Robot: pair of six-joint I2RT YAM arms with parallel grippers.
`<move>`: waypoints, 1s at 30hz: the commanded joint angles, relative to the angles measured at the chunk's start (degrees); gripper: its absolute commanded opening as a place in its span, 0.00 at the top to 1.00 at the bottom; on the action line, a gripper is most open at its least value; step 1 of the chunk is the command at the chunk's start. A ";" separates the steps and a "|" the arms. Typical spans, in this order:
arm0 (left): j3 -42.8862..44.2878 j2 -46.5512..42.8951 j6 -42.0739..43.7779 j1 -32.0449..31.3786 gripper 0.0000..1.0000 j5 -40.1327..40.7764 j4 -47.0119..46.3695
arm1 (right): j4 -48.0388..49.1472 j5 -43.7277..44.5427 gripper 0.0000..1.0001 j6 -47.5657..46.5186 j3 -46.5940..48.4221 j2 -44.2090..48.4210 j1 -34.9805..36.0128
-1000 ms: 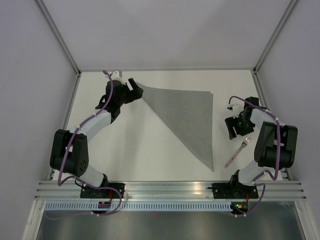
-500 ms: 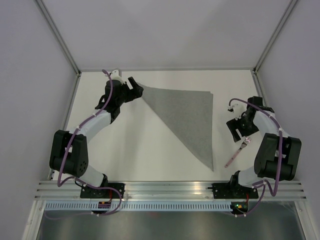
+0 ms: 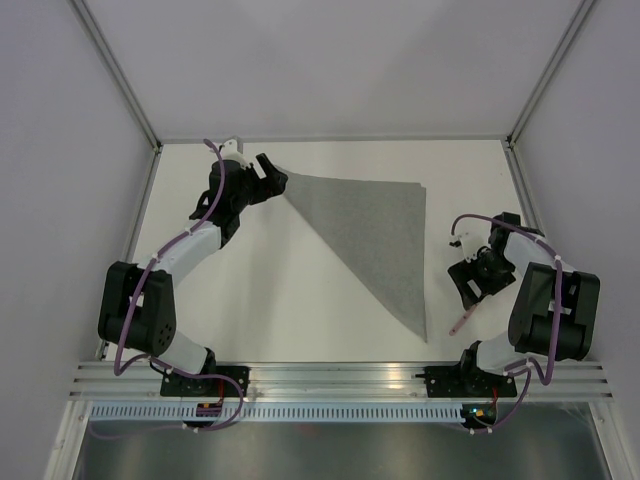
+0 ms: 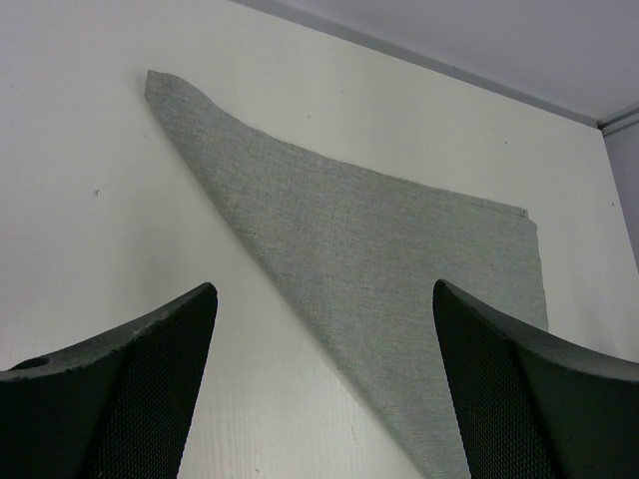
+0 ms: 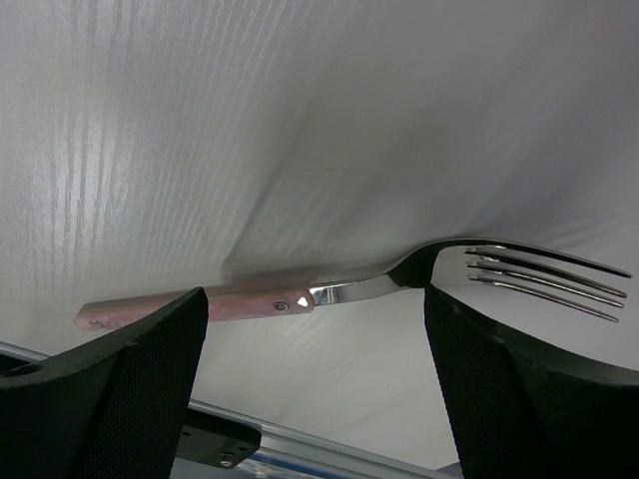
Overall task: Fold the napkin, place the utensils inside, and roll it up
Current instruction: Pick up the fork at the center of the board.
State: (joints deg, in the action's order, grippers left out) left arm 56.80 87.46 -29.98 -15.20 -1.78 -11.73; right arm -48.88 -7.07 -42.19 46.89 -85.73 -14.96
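Right gripper (image 3: 468, 286) now down over fork (image 5: 344, 290), fingers wide apart; left gripper (image 3: 273, 178) unmoved, released, beside napkin (image 3: 375, 235).

White tabletop (image 3: 300, 300) — pale lilac-grey walls (image 3: 330, 60) on three sides, aluminium rail (image 3: 340, 375) along near edge.

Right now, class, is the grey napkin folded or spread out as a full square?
Folded. The napkin lies flat as a triangle, with one long diagonal edge, not a square.

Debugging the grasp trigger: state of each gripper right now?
Left gripper: open, empty, near the folded grey cloth napkin.
Right gripper: open, empty, above the pink-handled silver fork.
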 commanded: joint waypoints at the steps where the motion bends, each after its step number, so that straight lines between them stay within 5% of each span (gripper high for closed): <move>1: -0.02 -1.77 0.53 0.00 0.07 -0.59 -2.43 | 0.89 -1.28 0.06 -0.61 -0.31 -1.28 -0.42; 30: 0.16 -1.42 0.62 0.00 0.07 -0.51 -2.60 | 6.78 -8.40 0.07 6.86 6.63 -9.71 0.37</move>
State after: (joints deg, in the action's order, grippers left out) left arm 56.80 87.46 -29.98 -15.20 -1.80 -11.73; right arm -47.05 -9.63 -35.75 53.10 -92.71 -15.25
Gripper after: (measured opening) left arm 0.925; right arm 0.936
